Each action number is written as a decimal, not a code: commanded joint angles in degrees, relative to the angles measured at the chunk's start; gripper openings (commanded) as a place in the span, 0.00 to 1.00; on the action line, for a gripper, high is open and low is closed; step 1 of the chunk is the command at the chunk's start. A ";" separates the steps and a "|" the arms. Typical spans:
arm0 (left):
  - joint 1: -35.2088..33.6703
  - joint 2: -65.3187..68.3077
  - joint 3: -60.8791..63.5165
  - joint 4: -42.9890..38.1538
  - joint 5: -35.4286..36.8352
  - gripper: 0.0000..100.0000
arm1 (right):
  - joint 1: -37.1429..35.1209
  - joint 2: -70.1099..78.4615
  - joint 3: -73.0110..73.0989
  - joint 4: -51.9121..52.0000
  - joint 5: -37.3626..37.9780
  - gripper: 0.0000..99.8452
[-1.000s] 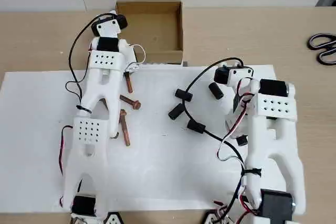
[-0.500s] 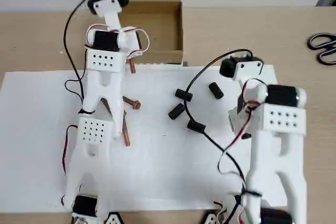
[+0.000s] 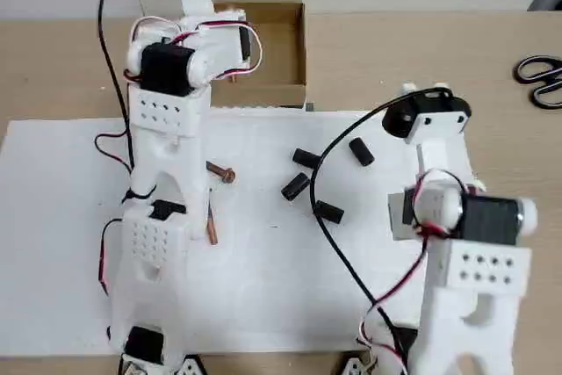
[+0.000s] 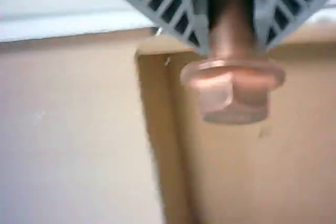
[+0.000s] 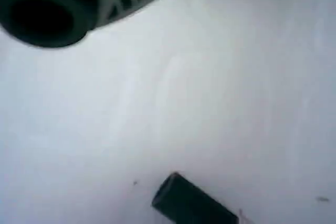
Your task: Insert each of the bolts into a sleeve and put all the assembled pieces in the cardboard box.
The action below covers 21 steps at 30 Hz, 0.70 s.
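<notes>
Left gripper (image 4: pixel 231 45) clamps copper hex bolt (image 4: pixel 233 87); right gripper (image 5: pixel 92 11), black tubular sleeve (image 5: pixel 42 17).

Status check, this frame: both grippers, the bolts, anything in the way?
Left gripper shut on bolt beside cardboard box. Right gripper shut on sleeve above white sheet. Held bolt not yet sleeved. Loose sleeves, loose bolts on sheet.

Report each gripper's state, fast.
Left gripper: shut on a copper bolt.
Right gripper: shut on a black sleeve.
</notes>
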 commanded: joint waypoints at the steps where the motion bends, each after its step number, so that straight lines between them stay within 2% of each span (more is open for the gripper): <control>1: 0.26 -9.05 -1.63 0.88 -0.44 0.00 | -0.40 -4.79 -2.37 0.75 -0.70 0.00; 8: 0.35 -18.90 -1.63 0.88 -0.97 0.00 | -0.31 -15.52 3.34 0.31 -0.70 0.00; 12: 0.18 -24.00 -0.75 0.88 -7.65 0.00 | -0.40 -23.34 8.97 -1.89 -0.79 0.00; 14: -0.18 -26.64 0.66 0.88 -8.62 0.00 | -0.40 -27.56 12.04 -3.65 -0.79 0.00; 21: -1.67 -38.42 13.14 0.88 -8.79 0.00 | -0.40 -39.34 22.86 -9.54 -0.79 0.00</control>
